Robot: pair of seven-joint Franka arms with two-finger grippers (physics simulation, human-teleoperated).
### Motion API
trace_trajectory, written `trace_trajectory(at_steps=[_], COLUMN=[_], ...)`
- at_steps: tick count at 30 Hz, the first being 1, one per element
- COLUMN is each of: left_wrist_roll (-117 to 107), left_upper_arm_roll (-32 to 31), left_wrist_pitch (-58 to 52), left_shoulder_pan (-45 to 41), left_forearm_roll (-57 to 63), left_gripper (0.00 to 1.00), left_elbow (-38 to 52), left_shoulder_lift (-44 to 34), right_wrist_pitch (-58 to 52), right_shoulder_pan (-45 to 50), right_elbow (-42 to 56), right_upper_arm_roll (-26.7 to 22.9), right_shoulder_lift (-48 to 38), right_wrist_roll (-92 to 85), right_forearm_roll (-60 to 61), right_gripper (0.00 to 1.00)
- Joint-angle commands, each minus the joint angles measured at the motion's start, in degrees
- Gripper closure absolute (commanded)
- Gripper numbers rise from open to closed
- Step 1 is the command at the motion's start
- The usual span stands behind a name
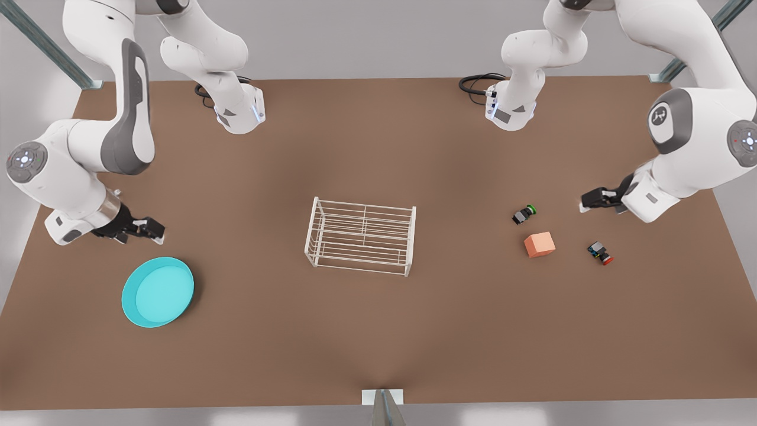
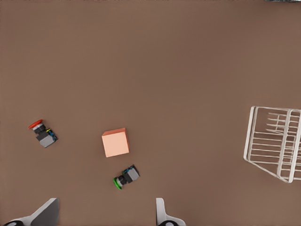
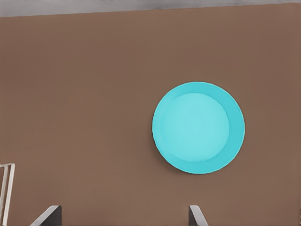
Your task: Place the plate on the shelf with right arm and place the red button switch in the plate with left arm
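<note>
Nothing's grabbed yet, looks like step one. Front view: turquoise plate [image 1: 158,291] flat on the table near the right gripper [image 1: 155,229], white wire shelf [image 1: 361,236] mid-table, red button switch [image 1: 600,252] below the left gripper [image 1: 585,202]. Left wrist view: red switch [image 2: 42,132] left of the salmon cube [image 2: 115,143], jaws wide. Right wrist view: plate [image 3: 198,127] ahead, jaws wide; next it needs lowering onto the rim.

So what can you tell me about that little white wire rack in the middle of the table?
The shelf is a small rectangular rack of thin white bars, seemingly painted metal wire, with an open frame and two tiers of parallel rods. It stands upright near the middle of the brown table, with nothing on it and nothing touching it but the table. The plate lies far off toward the front view's left.
</note>
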Motion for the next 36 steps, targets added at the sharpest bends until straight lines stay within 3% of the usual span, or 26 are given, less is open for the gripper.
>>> trace_trajectory(at_steps=[1, 3, 7, 10, 12, 17, 19, 32, 36], left_wrist_roll=[-2.07, -2.78, -4.89, -4.89, -4.97, -6.47, -6.47, -6.38, -6.29], left_upper_arm_roll=[-0.07, -0.42, -0.24, -0.15, -0.07, -0.15, -0.15, -0.07, -0.15], left_wrist_pitch=[2.22, 2.22, -1.12, -1.12, -1.56, -1.74, -1.74, -3.50, -3.50], left_shoulder_pan=[-0.18, -0.53, -0.36, -0.10, -0.10, -0.18, -0.10, -0.18, -0.18], left_forearm_roll=[0.48, -0.14, 0.39, 0.48, 0.48, 0.48, 0.83, 2.06, 2.06], left_gripper=[0.00, 0.00, 0.00, 0.00, 0.00, 0.00, 0.00, 0.00, 0.00], left_elbow=[-0.10, 0.08, -0.10, -0.27, -0.45, -0.80, -0.80, -1.06, -0.98], left_shoulder_lift=[0.05, 0.84, 0.93, 0.93, 0.84, 0.58, 0.58, 0.66, 0.66], right_wrist_pitch=[2.28, 2.37, 2.11, 2.28, 2.20, 2.11, 2.11, 3.07, 3.07], right_shoulder_pan=[-0.10, -0.10, -6.33, -8.71, -13.10, -18.82, -21.10, -23.12, -23.12], right_elbow=[0.29, 1.42, 16.19, 17.51, 20.58, 22.17, 27.88, 33.51, 33.95], right_upper_arm_roll=[-0.02, -0.11, -0.02, 0.15, 0.24, 2.44, 2.70, 1.73, 1.65], right_shoulder_lift=[0.22, 0.66, 20.34, 25.09, 30.27, 34.67, 39.50, 48.74, 49.79], right_wrist_roll=[-3.58, -8.24, -22.65, -25.99, -35.22, -44.28, -46.91, -48.76, -48.76], right_forearm_roll=[-0.02, 0.77, 4.71, 6.04, 15.88, 19.93, 20.10, 19.66, 19.57], right_gripper=[0.00, 0.00, 0.00, 0.00, 0.00, 0.00, 0.00, 0.00, 0.18])
